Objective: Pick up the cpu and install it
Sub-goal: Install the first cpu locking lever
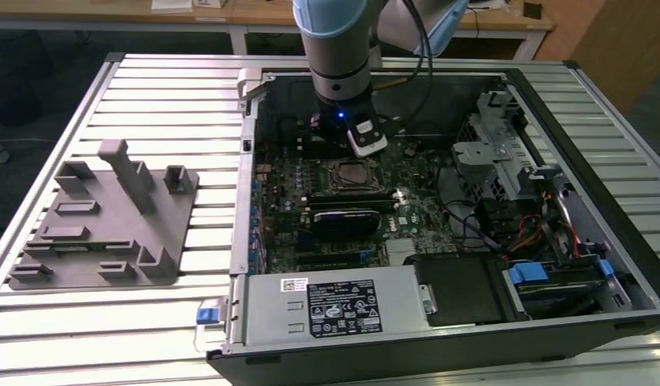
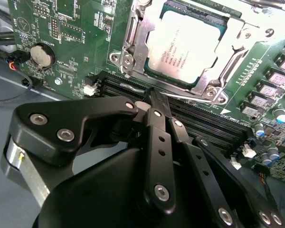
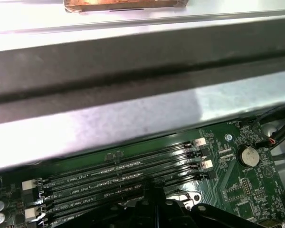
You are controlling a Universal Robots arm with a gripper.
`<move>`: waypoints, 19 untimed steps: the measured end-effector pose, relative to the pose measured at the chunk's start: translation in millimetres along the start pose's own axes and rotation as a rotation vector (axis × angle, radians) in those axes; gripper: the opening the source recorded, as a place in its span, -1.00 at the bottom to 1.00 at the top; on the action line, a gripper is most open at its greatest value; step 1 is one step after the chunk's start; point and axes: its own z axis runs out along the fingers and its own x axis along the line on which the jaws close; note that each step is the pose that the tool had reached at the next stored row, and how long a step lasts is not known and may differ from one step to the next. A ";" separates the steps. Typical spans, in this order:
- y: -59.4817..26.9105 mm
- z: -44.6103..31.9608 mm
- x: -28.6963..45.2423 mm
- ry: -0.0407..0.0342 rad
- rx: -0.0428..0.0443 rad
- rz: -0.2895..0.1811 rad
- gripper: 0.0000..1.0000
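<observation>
The cpu (image 2: 187, 47), a flat square chip with a silvery-grey metal top plate, already lies seated in the metal socket frame (image 2: 137, 35) on the green motherboard (image 2: 66, 28), in the upper middle of the second wrist view. The black gripper (image 2: 152, 97) fills the lower half of that frame, its jaws drawn together to a narrow tip and holding nothing. The tip stands over the dark memory slots (image 2: 199, 121), just beside the socket's near edge; the chip lies straight ahead of it, apart from it. In the exterior view, the arm (image 1: 335, 56) hangs above the open computer case (image 1: 544, 96), centre frame, on the slatted desk (image 1: 147, 88).
</observation>
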 end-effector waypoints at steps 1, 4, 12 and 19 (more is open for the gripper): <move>-0.1 0.2 0.4 -0.0004 -0.0005 0.000 -0.79; -0.6 0.9 1.5 -0.0027 -0.0009 -0.001 -0.79; -1.8 3.8 2.2 -0.0081 -0.0003 -0.002 -0.79; -4.7 5.1 1.8 -0.0091 0.0007 -0.003 -0.79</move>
